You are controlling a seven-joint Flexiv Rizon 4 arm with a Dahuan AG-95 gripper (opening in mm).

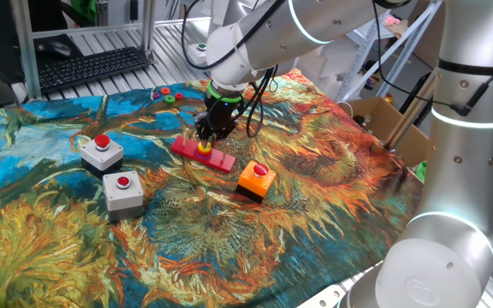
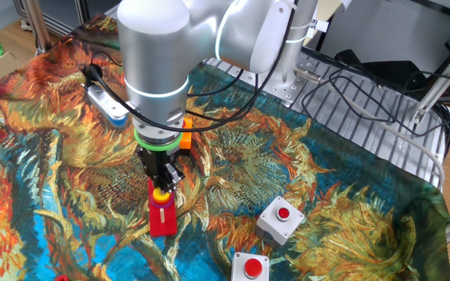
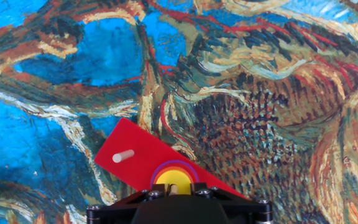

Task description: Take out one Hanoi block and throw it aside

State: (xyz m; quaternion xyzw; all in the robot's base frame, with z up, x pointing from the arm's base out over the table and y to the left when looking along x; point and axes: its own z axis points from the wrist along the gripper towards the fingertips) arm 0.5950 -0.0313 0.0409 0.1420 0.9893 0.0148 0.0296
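The Hanoi block (image 3: 173, 178) is a small yellow ring. It sits on top of a short stack of orange and purple rings on a peg of the flat red base (image 3: 143, 157). My gripper (image 1: 205, 135) stands straight down over that peg, jaws narrow and closed against the yellow ring's sides. The ring shows between the fingertips in the other fixed view (image 2: 158, 193) and still rests low on the stack. A bare white peg (image 3: 123, 155) stands to the left on the base. The fingertips themselves are hidden in the hand view.
An orange button box (image 1: 255, 180) stands right of the base. Two grey button boxes (image 1: 102, 152) (image 1: 123, 192) stand to the left. Small red and green rings (image 1: 168, 94) lie at the back near a keyboard (image 1: 92, 67). A cardboard box (image 1: 394, 128) is off the right edge.
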